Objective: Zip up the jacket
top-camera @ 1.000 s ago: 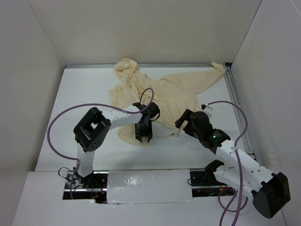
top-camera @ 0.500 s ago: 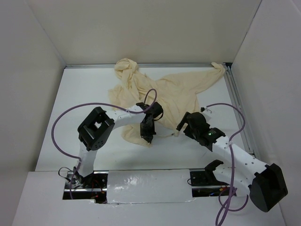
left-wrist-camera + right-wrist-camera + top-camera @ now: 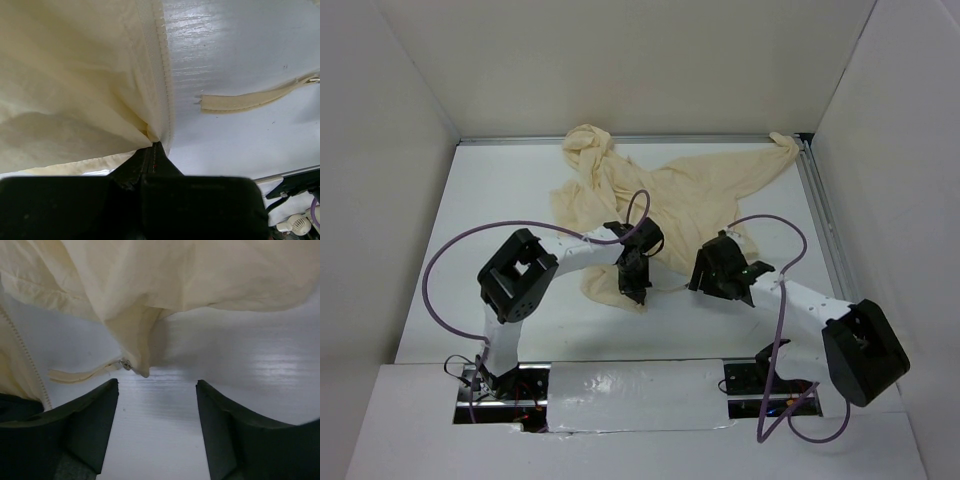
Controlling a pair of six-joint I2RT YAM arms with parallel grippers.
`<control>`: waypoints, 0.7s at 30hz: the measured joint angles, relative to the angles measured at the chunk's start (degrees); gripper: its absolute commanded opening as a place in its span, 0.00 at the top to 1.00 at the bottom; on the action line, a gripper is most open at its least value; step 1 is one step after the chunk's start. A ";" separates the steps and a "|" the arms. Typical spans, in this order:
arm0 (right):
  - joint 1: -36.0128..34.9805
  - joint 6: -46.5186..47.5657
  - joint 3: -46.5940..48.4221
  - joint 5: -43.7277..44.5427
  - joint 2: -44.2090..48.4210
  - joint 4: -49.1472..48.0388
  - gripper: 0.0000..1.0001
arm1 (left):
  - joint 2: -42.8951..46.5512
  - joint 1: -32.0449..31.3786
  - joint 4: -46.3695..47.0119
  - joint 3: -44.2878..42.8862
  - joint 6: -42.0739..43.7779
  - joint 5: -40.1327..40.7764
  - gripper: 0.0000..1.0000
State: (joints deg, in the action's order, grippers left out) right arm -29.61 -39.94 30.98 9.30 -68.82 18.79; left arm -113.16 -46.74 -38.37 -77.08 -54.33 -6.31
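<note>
Swinging its elbow inward, the right arm (image 3: 800,300) has lowered its jaws toward the table (image 3: 490,200). They now sit near the left arm's (image 3: 570,255) jaws at the near hem of the jacket (image 3: 670,195). The left arm has hardly shifted in the last half second. The jacket lies crumpled from the middle of the far edge out to the far right corner, with its hem trailing toward the table's centre.

To my eye the left arm is anchoring the bottom of the zipper while the right lines up on the puller, so zipping has not yet begun.

From overhead neither pair of jaws can be read. The left wrist camera shows its jaws pinched together on the bottom end of the zipper tape (image 3: 161,75), with the pull strap (image 3: 245,100) lying on bare table just beside. The right wrist camera shows its jaws spread wide and holding nothing. The metal slider (image 3: 125,364) sits just ahead of them, untouched. I cannot tell whether the two zipper halves are joined yet.
</note>
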 measured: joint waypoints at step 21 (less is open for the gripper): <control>3.21 1.40 0.85 -5.27 -7.91 -10.71 0.52 | 0.72 0.11 1.99 1.14 0.57 -0.42 1.00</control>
State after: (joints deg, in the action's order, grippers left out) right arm -26.39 -38.54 31.83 4.03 -76.73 8.08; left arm -112.44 -46.63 -36.38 -75.94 -53.76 -6.72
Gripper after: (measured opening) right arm 0.488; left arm 0.039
